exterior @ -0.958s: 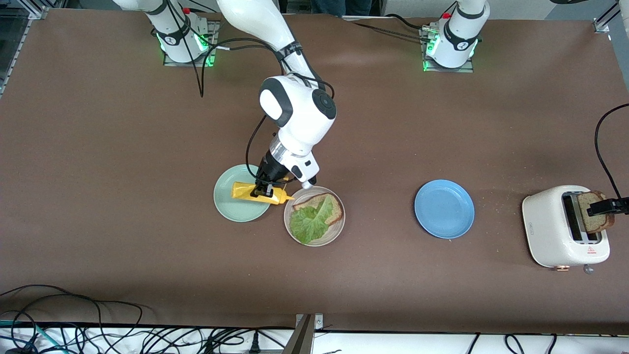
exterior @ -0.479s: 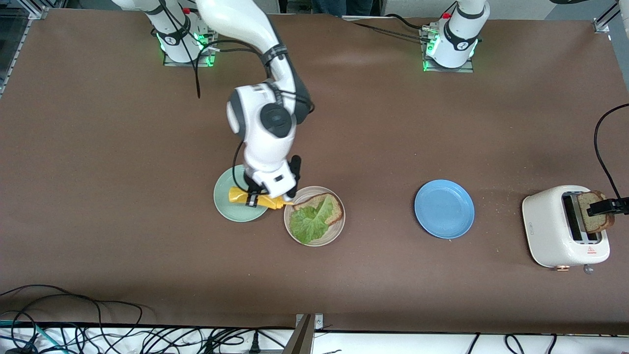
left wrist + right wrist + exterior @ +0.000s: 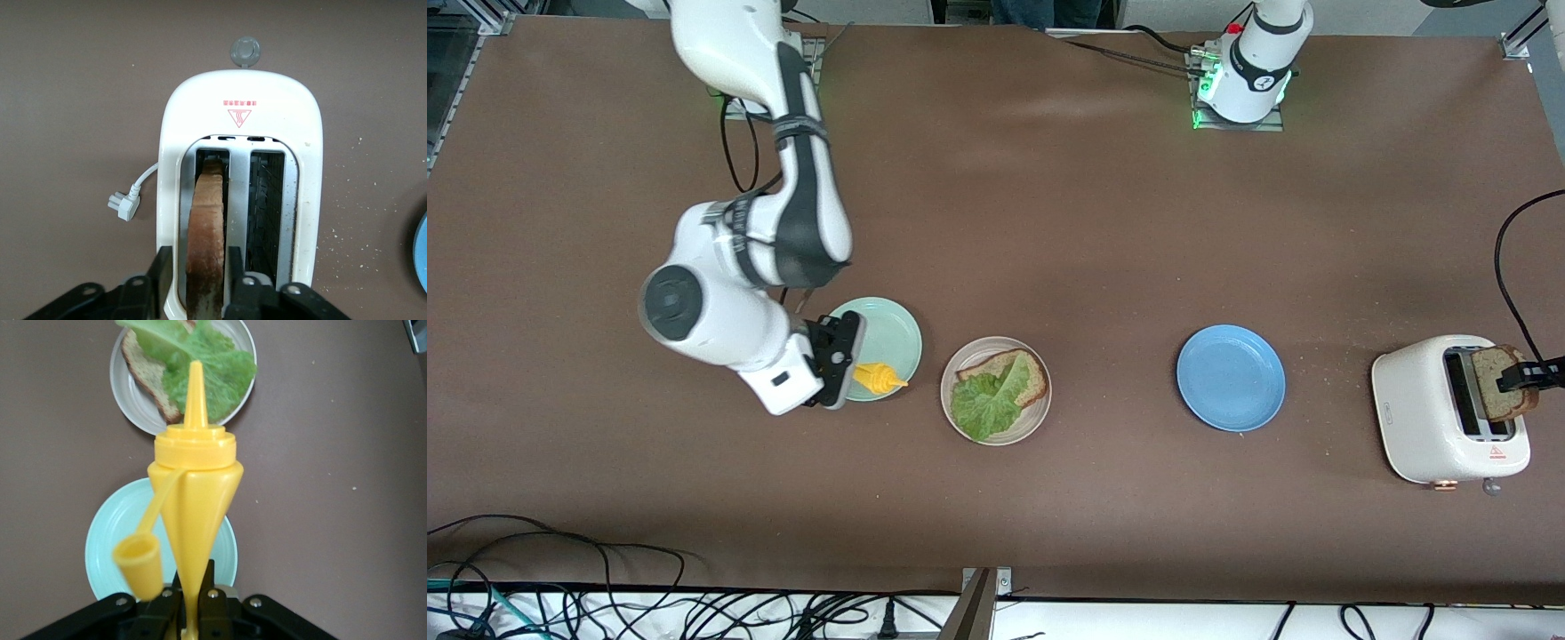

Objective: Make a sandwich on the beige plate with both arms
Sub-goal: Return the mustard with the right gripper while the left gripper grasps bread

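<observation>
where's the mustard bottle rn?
In the front view the yellow mustard bottle is held in the right tool, over the edge of the mint green plate, its nozzle pointing toward the beige plate beside it.

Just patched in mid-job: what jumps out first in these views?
The right pincer holds a yellow squeeze bottle over the mint green plate, its cap hanging open. Beside that, the beige plate carries one bread slice topped with lettuce. At the toaster, the left pincer is closing on a slice in the slot.
</observation>
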